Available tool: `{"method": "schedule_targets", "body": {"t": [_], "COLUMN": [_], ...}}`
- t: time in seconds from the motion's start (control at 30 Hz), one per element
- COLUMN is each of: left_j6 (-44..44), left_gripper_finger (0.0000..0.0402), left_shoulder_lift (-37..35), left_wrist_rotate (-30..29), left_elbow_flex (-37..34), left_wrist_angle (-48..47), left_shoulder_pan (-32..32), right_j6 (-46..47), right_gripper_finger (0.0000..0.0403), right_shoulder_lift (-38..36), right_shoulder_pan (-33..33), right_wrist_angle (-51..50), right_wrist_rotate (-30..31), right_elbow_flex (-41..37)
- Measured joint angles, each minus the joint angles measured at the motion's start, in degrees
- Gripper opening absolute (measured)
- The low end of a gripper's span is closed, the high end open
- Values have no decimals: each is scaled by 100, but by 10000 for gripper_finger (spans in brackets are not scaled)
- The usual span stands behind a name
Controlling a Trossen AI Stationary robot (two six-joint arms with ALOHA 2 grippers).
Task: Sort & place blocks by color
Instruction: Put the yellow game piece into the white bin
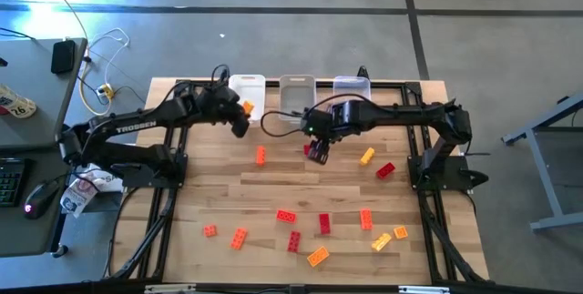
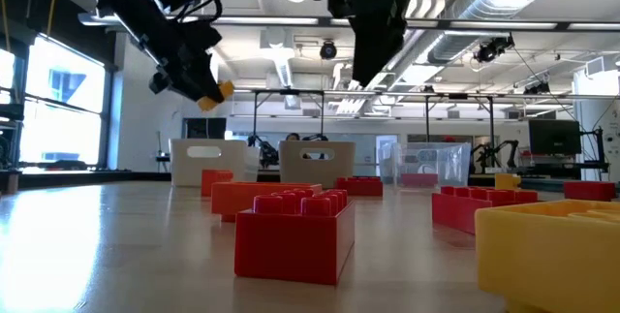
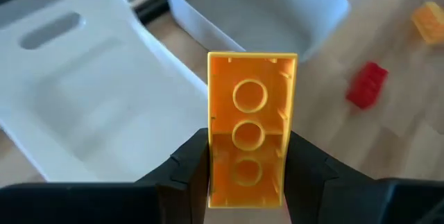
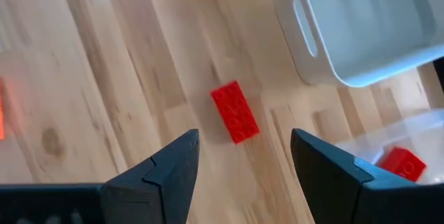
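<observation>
My left gripper (image 1: 240,115) is raised just in front of the white bin (image 1: 247,89), shut on a yellow-orange block (image 3: 251,120); the low view shows that block (image 2: 222,90) high above the table. My right gripper (image 4: 243,154) hangs open over the table's middle (image 1: 317,151), above a red block (image 4: 234,111) that lies flat on the wood between and beyond its fingers, untouched. A grey bin (image 1: 296,90) and a clear bin (image 1: 352,88) stand beside the white one along the far edge. The clear bin holds a red block (image 4: 401,163). My left gripper pinches the yellow-orange block by its two long sides (image 3: 212,151), at the end nearer the wrist, between its two fingers (image 3: 187,165). The fingers slant down toward the far edge and lie along the block. It sticks out past the fingertips, hollow underside toward the camera, lifted clear.
Several red, orange and yellow blocks lie scattered over the near half of the table (image 1: 293,239), and others lie singly at mid-table: an orange one (image 1: 260,155), a yellow one (image 1: 367,156), a red one (image 1: 385,170). Bare wood (image 1: 209,176) shows left of centre.
</observation>
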Motion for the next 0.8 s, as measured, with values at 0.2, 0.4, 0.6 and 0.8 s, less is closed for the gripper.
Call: {"method": "schedule_targets", "body": {"t": [0.2,0.4,0.6,0.8], "left_j6": [186,460,655,618], "left_gripper_finger": [115,115,118,146], "left_shoulder_lift": [245,709,1150,1428], "left_wrist_rotate": [-143,-175,-165,-94], "left_elbow_flex": [0,0,0,0], "left_wrist_angle": [376,706,983,1029], "left_shoulder_pan": [494,863,1035,1098], "right_j6": [2,121,363,560], "right_gripper_finger": [215,215,215,215], "right_shoulder_lift": [0,0,0,0], "right_shoulder_pan": [129,266,437,699], "right_wrist_angle": [177,377,694,835], "right_wrist_rotate": [-166,-141,-136,-139], "right_elbow_flex": [0,0,0,0]}}
